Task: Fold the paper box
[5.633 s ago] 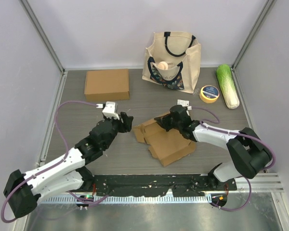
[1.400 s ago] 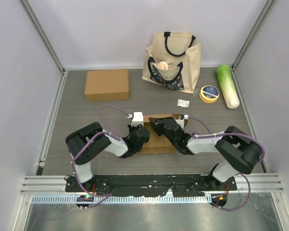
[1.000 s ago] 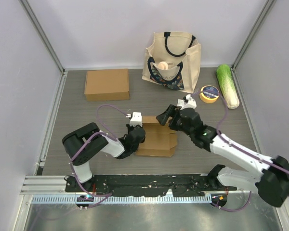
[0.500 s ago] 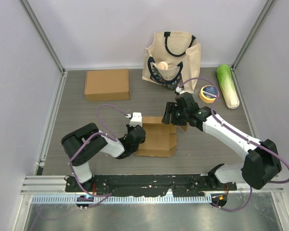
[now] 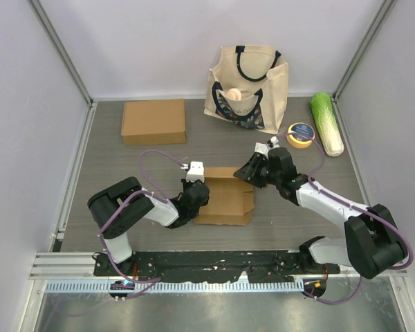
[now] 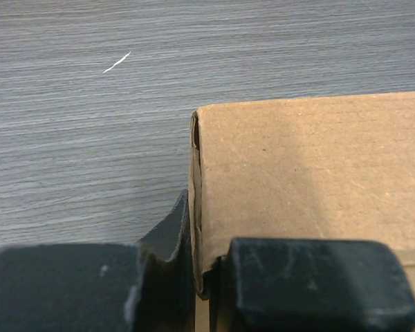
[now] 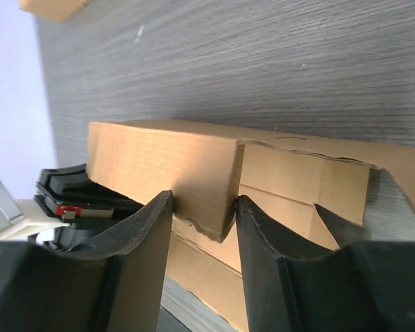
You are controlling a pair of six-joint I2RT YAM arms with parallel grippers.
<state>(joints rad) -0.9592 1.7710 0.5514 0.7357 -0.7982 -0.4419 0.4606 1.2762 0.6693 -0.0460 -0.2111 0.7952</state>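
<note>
1. Near edge, 6 o'clock: both arm bases are bolted side by side; the left arm [image 5: 135, 207] is bent low over the table [image 5: 297, 232], its purple cable looping above it.
2. left gripper [image 6: 204, 266]: jaws nearly together, pinching the left-hand wall of the paper box [image 5: 225, 197]; in the left wrist view one of its fingers [image 6: 311, 283] lies on the inner face of the wall and the other on the outer face, the cardboard edge standing between them.
3. Paper box: sits on the table at centre, partly formed, walls upright; left gripper at its 9 o'clock side.
4. right gripper [image 7: 202, 228]: at the box's 1 o'clock corner; jaws about half apart, straddling a cardboard end panel; whether they press on it, cannot tell.
5. Past the box, at 11 o'clock: a flat brown carton [image 5: 153, 121] lying on the table, well apart from the box.
6. At 12 o'clock: a cream tote bag [image 5: 247, 83] with dark handles, standing near the back wall.
7. At 2 o'clock: a yellow tape roll [image 5: 301, 135]; just beside it, further right, a green cabbage [image 5: 327, 123] lying lengthwise.
</note>
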